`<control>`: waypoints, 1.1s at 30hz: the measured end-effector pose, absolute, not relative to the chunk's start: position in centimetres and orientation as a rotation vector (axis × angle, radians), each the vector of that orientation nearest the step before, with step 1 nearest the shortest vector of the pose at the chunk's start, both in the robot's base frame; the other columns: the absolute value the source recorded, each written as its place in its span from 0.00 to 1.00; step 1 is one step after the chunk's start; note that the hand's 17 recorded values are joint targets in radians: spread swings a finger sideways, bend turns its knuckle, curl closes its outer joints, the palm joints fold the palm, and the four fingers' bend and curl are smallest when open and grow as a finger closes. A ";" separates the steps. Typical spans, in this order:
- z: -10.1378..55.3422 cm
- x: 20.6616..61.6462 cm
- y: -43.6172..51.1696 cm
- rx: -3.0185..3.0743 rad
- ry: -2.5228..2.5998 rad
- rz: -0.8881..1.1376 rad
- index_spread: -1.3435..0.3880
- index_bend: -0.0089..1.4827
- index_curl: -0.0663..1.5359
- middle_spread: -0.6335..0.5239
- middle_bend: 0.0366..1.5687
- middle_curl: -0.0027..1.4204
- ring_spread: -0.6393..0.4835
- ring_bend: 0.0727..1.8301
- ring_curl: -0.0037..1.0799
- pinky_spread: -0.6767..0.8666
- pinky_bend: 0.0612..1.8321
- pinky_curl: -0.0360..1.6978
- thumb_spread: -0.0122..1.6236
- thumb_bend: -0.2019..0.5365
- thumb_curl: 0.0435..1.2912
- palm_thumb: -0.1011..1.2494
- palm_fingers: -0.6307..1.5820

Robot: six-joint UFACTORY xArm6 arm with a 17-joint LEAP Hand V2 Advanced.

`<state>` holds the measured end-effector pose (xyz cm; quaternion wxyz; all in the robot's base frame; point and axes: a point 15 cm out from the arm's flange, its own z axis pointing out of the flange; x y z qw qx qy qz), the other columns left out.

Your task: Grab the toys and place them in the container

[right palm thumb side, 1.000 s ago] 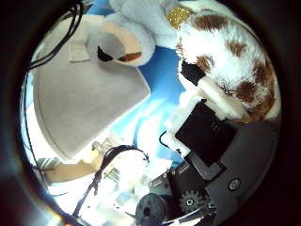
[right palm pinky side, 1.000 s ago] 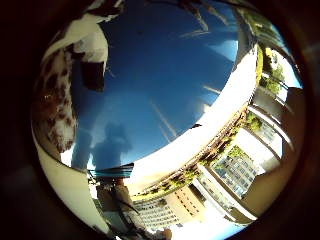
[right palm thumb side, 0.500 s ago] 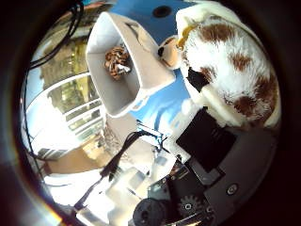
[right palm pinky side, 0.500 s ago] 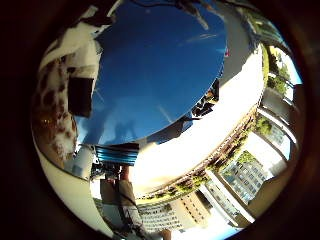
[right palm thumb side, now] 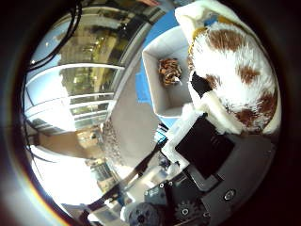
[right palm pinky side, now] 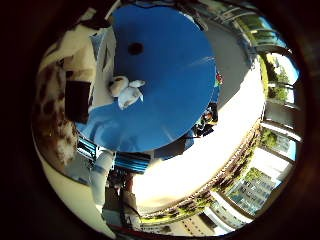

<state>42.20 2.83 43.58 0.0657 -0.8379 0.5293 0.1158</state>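
Note:
My hand (right palm thumb side: 209,141) is curled round a white plush toy with brown patches (right palm thumb side: 235,66), which fills much of the right thumb side palm view. Beside the toy stands a white container (right palm thumb side: 155,94) with a small brown striped toy (right palm thumb side: 170,71) inside. In the right little finger side palm view the held plush toy (right palm pinky side: 52,110) shows at the edge with a black finger (right palm pinky side: 78,100) against it. A small white plush animal (right palm pinky side: 124,92) lies on the blue table top (right palm pinky side: 170,80), away from the hand.
A black spot (right palm pinky side: 135,47) marks the blue table top. A pale floor (right palm pinky side: 215,150) lies round the table. Windows and buildings (right palm pinky side: 270,120) show beyond.
The whole picture has shifted in both views, so the hand has moved with the patched toy. The container now looks smaller and farther. The small white plush animal has come into view on the table.

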 end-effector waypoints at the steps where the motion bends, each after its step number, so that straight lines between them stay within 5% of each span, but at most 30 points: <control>1: 43.9 42.6 4.5 -2.513 1.561 0.346 0.33 0.49 0.81 0.41 0.87 0.70 0.48 0.86 0.73 0.53 0.86 0.55 0.68 0.26 0.65 0.80 0.63; 9: 43.7 46.3 14.2 -2.447 1.481 0.260 0.33 0.45 0.87 0.41 0.88 0.70 0.48 0.86 0.73 0.53 0.86 0.55 0.68 0.24 0.67 0.77 0.62; 21: 34.2 51.7 19.2 -2.425 1.590 0.333 0.34 0.41 0.88 0.44 0.81 0.64 0.55 0.82 0.67 0.56 0.78 0.54 0.71 0.24 0.57 0.68 0.61; 26: 32.3 52.0 18.2 -2.474 1.627 0.317 0.37 0.30 0.82 0.48 0.70 0.58 0.63 0.76 0.61 0.59 0.72 0.52 0.72 0.25 0.54 0.68 0.53; 28: 32.0 52.1 17.6 -2.501 1.640 0.283 0.40 0.22 0.78 0.49 0.59 0.53 0.66 0.73 0.59 0.61 0.70 0.52 0.71 0.24 0.52 0.67 0.41; 33: 31.7 52.0 16.2 -2.538 1.662 0.254 0.45 0.18 0.68 0.52 0.39 0.42 0.74 0.59 0.48 0.67 0.60 0.47 0.70 0.23 0.48 0.65 0.27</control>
